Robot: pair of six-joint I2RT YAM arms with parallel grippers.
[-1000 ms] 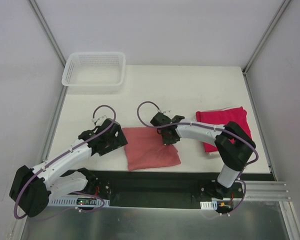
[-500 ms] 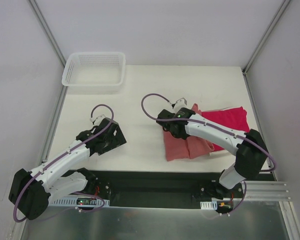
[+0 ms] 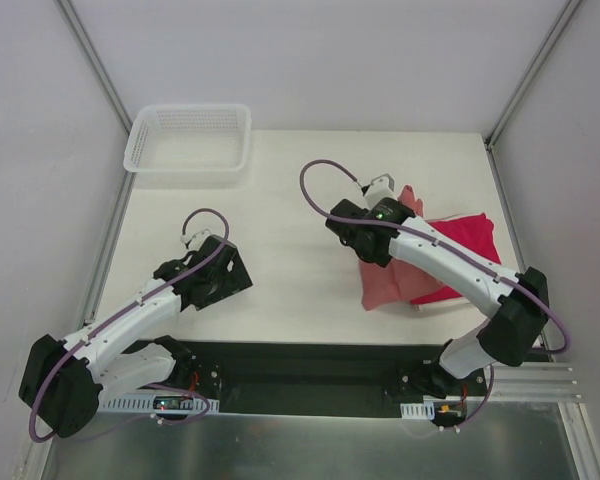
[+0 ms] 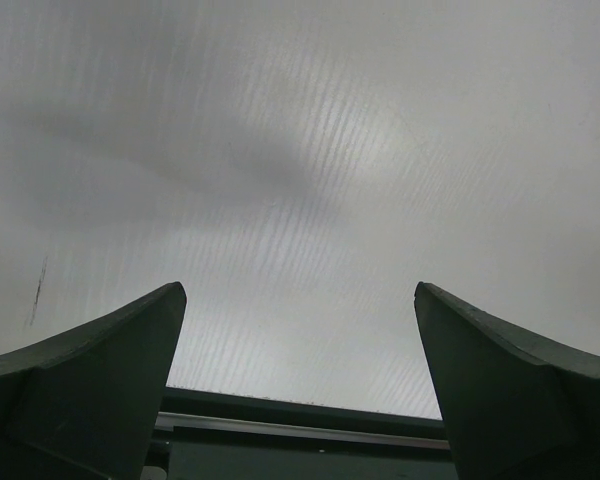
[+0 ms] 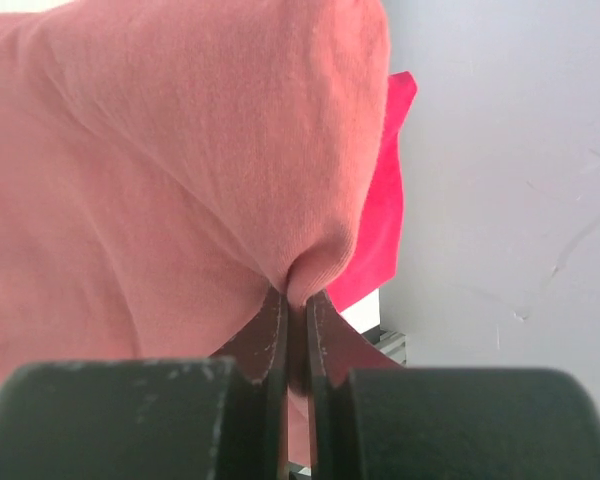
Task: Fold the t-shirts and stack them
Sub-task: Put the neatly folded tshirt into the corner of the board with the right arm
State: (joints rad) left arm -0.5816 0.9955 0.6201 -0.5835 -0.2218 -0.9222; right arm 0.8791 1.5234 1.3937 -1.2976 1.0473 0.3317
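- Table (image 3: 300, 180): white, walled in by pale panels left, right and far.
- Right arm (image 3: 450, 270): reaching from the near right base toward the far left, across the right half of the table.
- Left arm (image 3: 130, 320): bent low over the near left part of the table, well apart from both tees.
- Crimson tee (image 3: 465, 240): folded, lying flat on the right side of the table, near the right edge.
- Pink tee (image 3: 385, 285): pinched at a fold and hanging bunched from the right arm's grip, just left of the crimson tee and overlapping its left edge in the top view. Cannot tell whether the lower hem touches the table.
- Basket (image 3: 188, 137): white mesh, at the far left corner of the table, overhanging the far edge.
- Left gripper (image 4: 300, 290): fingers spread wide apart, only a pale surface showing between them.
- Right gripper (image 5: 297, 300): fingers pressed together, clamped on a thin fold of the pink tee, with a strip of crimson cloth visible just right of it in the wrist view.
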